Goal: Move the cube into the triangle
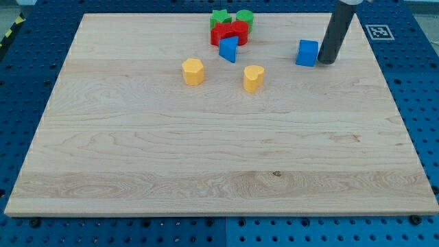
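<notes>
A blue cube point(307, 53) sits near the board's top right. A blue triangle block point(228, 49) lies to its left, just below the red blocks. My tip point(327, 62) stands right beside the cube, on its right side, touching or almost touching it. The dark rod rises from there toward the view's top.
Two red blocks point(229, 32) and two green blocks point(233, 17) cluster at the top edge, above the blue triangle. A yellow hexagon-like block point(193, 71) and a yellow heart-shaped block point(253, 78) lie below them. The wooden board point(219, 171) ends close above the cluster.
</notes>
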